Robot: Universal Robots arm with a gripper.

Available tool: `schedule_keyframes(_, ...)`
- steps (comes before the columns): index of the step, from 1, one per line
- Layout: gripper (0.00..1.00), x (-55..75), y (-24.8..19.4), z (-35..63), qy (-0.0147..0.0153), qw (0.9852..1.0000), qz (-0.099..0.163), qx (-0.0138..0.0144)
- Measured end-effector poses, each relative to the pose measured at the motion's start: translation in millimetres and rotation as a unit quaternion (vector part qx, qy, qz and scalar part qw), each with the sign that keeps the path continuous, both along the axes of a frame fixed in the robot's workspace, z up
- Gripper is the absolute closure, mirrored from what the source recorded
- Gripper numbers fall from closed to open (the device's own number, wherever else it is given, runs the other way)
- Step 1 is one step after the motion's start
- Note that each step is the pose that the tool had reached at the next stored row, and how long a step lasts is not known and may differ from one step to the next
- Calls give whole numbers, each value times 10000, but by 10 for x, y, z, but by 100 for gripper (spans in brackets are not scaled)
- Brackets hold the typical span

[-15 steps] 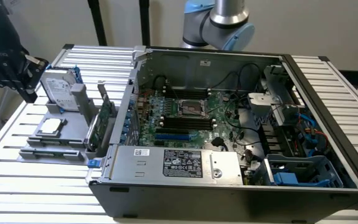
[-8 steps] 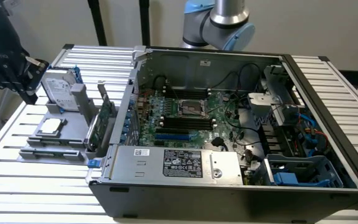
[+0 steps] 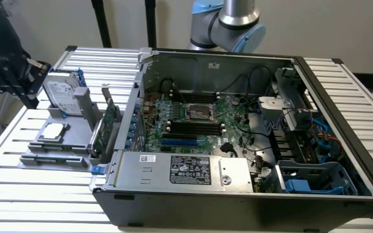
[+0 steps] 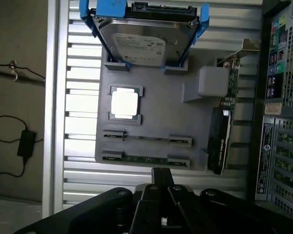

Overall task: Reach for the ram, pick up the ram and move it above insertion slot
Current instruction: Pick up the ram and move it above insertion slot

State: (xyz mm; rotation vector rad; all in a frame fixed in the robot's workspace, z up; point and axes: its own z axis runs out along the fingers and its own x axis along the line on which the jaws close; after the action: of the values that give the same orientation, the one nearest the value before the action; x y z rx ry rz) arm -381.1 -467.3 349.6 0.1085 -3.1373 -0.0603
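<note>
- Arm stands behind the case, at the table's far edge. Its gripper hangs high over the table's edge on the exterior view's left.
- Claw: shut. Nothing seen in its grip, and it touches nothing.
- Grey tray sits on the slatted table, just beside the open case.
- Ram lies on its long edge in the slot along the tray edge nearest the gripper, held by two end clips. A second stick sits parallel in the next slot, apart from it.
- CPU sits in the square pocket mid-tray.
- Drive leans tilted in a blue bracket at the tray's opposite edge.
- Card stands along the tray edge next to the case.
- Inside the case: motherboard with black slots, and a PSU box along the near wall.
- Gripper is cut off by the frame in both views.
- Ram shows edge-on, so the chips are unreadable.
- A grey block on the tray covers part of the card.
</note>
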Motion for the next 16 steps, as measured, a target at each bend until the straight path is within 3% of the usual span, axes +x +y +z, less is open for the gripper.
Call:
schedule_keyframes(4,89,0,0,0,0,9993,368,0)
schedule_keyframes(8,89,1,0,0,0,9973,730,0)
schedule_keyframes(12,89,1,0,-1,0,9941,1088,0)
schedule_keyframes(16,89,1,0,-1,0,9894,1453,0)
